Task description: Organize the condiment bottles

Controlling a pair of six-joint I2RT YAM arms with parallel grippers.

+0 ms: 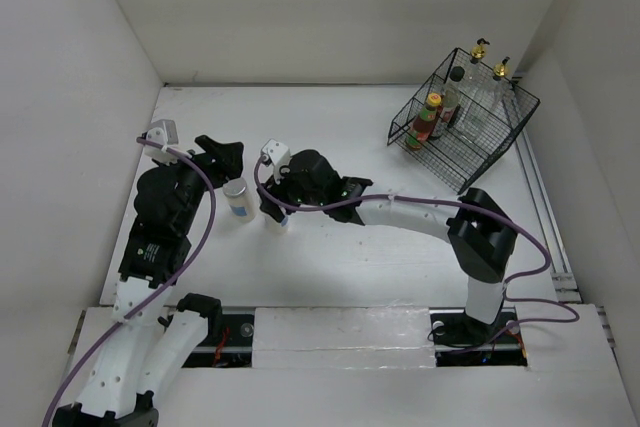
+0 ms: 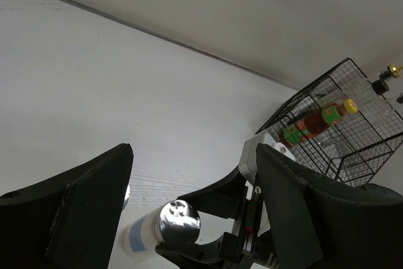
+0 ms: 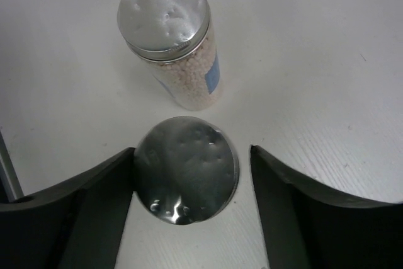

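Top external checked: counted four condiment bottles point(image 1: 432, 115) already in wire basket point(image 1: 497, 152), two short white bottles point(image 1: 237, 197) left mid-table; found right gripper point(image 3: 192, 162) spread unclamped around one, left gripper point(image 2: 195, 155) open, empty, near the other.

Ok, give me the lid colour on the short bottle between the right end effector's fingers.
Shiny silver lid, best seen in the right wrist view.

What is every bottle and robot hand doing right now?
Left gripper: open, empty.
Right gripper: open, straddling one short bottle.
Straddled short bottle: upright, lidded, not squeezed yet.
Other short bottle: upright, lidded, standing free.
Yellow-capped bottle: capped, in the wire basket.
Black-capped bottle: capped, in the basket.
Glass pourer bottles: in the basket.
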